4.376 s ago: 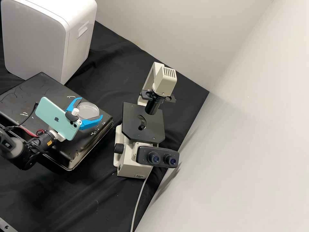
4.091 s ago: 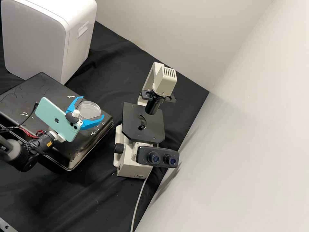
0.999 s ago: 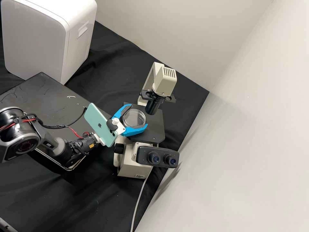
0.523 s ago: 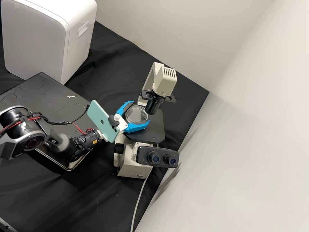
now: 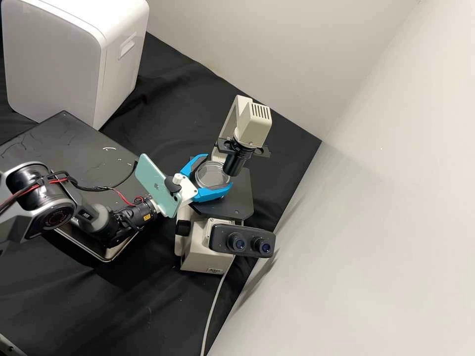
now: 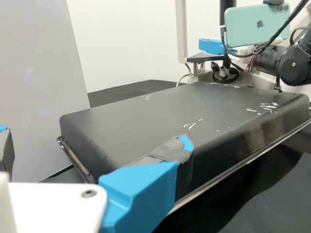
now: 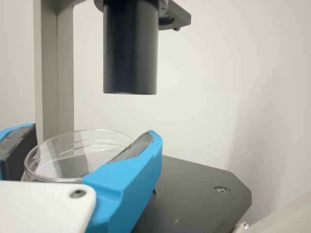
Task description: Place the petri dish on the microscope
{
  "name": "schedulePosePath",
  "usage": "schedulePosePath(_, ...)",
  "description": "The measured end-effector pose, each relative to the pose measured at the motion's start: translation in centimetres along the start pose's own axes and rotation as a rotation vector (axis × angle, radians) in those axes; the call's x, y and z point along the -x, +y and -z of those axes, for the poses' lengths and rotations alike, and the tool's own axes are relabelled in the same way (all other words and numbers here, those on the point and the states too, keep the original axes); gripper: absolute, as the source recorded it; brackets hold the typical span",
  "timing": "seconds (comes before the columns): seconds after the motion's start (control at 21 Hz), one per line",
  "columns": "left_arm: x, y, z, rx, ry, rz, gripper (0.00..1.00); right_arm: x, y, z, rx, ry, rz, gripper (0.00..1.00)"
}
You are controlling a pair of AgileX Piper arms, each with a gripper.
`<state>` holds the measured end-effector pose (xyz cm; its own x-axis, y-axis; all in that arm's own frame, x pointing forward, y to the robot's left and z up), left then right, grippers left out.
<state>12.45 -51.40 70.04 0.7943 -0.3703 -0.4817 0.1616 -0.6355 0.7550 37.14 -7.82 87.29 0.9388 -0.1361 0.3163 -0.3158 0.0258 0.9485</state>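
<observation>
Black cloth bench point(image 5: 163, 113); right end effector point(image 5: 218, 172) clamped on round clear petri dish point(image 5: 210, 173) over flat microscope stage point(image 5: 238, 198).

The right gripper point(image 5: 217, 173) is carrying the petri dish point(image 5: 209, 173) away from the black tray point(image 5: 74, 148), where it was about four seconds back, and over the microscope stage point(image 5: 240, 198). In the last half-second it is edging farther in (only slightly), the dish drawing close to the black condenser tube point(image 5: 232, 163).
</observation>
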Motion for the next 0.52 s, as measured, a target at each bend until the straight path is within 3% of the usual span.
schedulePosePath(0.05, 0.0, 0.0, 0.0, 0.0, 0.0, 0.0, 1.0, -0.05, -0.03, -0.03, 0.0, 0.0, -0.001, 1.0)
schedulePosePath(0.52, -0.1, -0.3, 0.02, -0.006, 0.003, 0.016, 1.0, -0.16, -0.05, -0.07, 0.014, -0.012, 0.003, 1.0)
